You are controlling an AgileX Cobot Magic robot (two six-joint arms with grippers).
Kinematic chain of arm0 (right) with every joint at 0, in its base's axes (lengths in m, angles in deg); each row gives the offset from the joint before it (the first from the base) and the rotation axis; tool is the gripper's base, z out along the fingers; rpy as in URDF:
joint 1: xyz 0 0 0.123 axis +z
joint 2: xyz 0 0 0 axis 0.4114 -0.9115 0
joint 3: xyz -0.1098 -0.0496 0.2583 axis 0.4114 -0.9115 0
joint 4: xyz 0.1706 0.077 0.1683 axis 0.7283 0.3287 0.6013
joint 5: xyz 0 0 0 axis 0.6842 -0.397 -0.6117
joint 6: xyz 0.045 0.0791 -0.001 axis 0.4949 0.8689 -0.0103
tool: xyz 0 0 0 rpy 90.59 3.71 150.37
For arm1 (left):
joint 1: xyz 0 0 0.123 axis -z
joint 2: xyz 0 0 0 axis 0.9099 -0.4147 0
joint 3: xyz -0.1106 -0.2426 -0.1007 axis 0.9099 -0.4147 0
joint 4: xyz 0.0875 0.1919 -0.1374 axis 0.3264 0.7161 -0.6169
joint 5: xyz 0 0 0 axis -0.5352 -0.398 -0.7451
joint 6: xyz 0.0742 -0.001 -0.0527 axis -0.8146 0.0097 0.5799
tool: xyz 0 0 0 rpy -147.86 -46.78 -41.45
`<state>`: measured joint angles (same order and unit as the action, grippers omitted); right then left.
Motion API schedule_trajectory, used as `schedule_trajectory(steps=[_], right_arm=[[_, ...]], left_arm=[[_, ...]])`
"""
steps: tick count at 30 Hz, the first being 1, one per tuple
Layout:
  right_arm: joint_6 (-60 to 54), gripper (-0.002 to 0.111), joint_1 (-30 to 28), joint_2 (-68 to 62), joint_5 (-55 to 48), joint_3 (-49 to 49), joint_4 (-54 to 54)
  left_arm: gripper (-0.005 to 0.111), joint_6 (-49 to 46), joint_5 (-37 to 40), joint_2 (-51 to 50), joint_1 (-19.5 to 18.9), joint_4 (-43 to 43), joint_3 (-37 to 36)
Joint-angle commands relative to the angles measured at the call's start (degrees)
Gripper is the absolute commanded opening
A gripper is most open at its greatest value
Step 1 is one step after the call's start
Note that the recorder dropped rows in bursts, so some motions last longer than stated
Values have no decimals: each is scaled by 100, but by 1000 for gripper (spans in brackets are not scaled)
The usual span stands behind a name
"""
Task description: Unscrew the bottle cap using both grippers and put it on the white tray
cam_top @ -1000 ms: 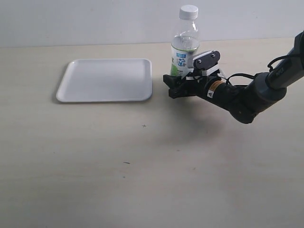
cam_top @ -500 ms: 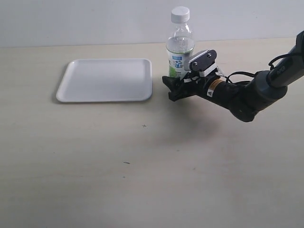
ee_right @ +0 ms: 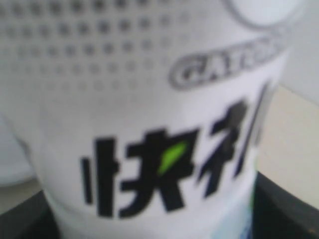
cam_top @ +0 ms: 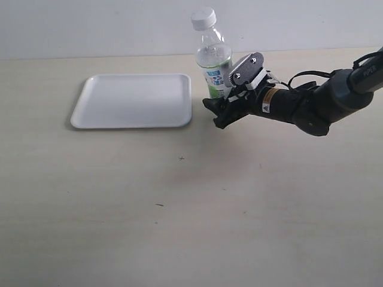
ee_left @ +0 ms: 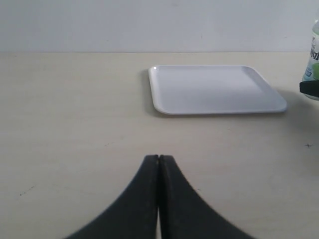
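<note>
The clear bottle (cam_top: 213,64) with its white, blue and green label leans left, just right of the white tray (cam_top: 133,100). Its white cap (cam_top: 203,18) is on the neck. My right gripper (cam_top: 220,107), with the grey screwed plate, is shut on the bottle's lower body. In the right wrist view the label (ee_right: 149,124) fills the frame, with dark jaw parts at both lower corners. My left gripper (ee_left: 158,159) is shut on nothing, high over the table, facing the tray (ee_left: 214,89). It does not show in the exterior view. A sliver of the bottle (ee_left: 314,59) shows at the frame edge.
The pale wooden table (cam_top: 179,209) spreads around the tray and bottle. A white wall (cam_top: 119,24) runs along the far edge. The right arm (cam_top: 323,101) and its black cable stretch in from the right edge.
The right gripper has carried the bottle to the left, toward the tray's corner, and the bottle has tilted from upright to leaning left.
</note>
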<state>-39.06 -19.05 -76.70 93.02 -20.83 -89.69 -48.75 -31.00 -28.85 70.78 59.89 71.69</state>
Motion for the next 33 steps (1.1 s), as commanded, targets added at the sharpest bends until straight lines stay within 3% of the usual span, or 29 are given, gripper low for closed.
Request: schedule_trajectory(steps=[1,11,14,18,20,24,30,33], right_arm=[[-24,0,12,126,-40,3,-33],[388,0,12,114,-109,3,-404],[388,0,12,114,-109,3,-404],[388,0,12,114,-109,3,-404],[388,0,12,114,-109,3,-404],[363,0,12,114,-109,3,-402],[363,0,12,114,-109,3,-402],[363,0,12,114,-109,3,-402]], left_arm=[[0,11,-48,37,-8,19,-12],[0,11,-48,37,-8,19,-12],[0,-556,-490,37,-8,261,-12],[0,-288,-1141,37,-8,-1210,-12],[0,-360,-1839,37,-8,-1476,-12],[0,427,-2983,37,-8,-1848,-12],[0,2027,-5229,37,-8,-1740,-12],[0,2160,-6319,-107,-8,-1372,245]])
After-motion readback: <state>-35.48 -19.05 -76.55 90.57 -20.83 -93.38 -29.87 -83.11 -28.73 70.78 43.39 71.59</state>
